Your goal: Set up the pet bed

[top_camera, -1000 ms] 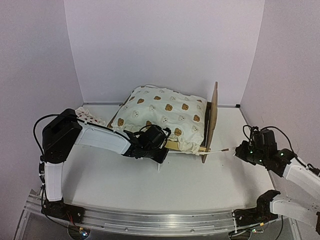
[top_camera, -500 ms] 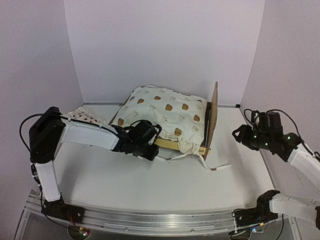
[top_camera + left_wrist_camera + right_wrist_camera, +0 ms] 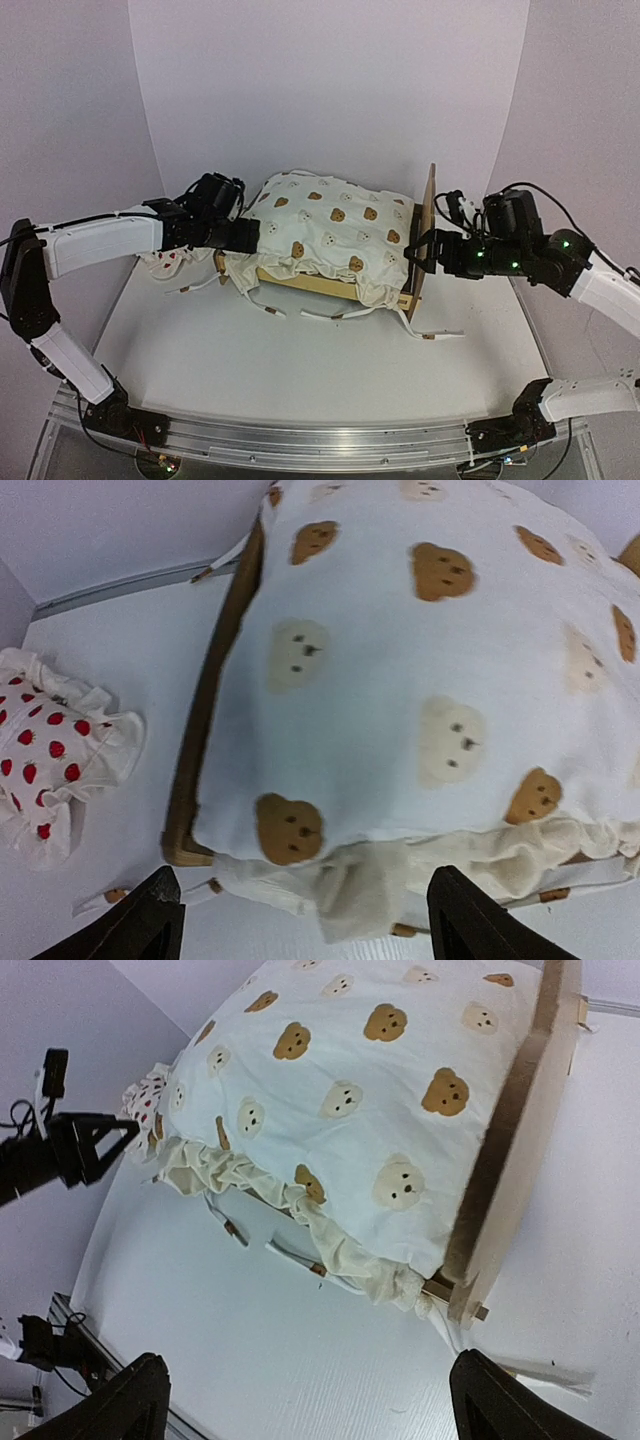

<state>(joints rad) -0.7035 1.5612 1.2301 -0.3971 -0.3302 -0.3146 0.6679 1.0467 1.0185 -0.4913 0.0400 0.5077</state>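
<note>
Left fingers stood wide apart with nothing between them, hovering just off the foot end of the pet bed. Right fingers were equally spread and empty, close beside its upright headboard. The bed itself sat on the bench between the two sets of fingers, headboard toward the right arm.

A cream cushion printed with bear faces lay heaped on the bed, bulging above the rails and spilling over the near one. Its ties trailed loose onto the bench in front of the bed, and another strand lay off the headboard corner. A small strawberry pillow rested on the bench outside the bed, just past the foot end.

Judging from this, the main risk was a snag. Fingers reaching for the cushion or the pillow could catch a loose tie and drag the cushion off, or pull the light frame askew. The right fingers sat near enough to the headboard that a careless move might knock or tip it. Pressing the puffed cushion down on one side could also shove the bed along the bench.

No brand, label or writing was readable; only the bear and strawberry prints showed
</note>
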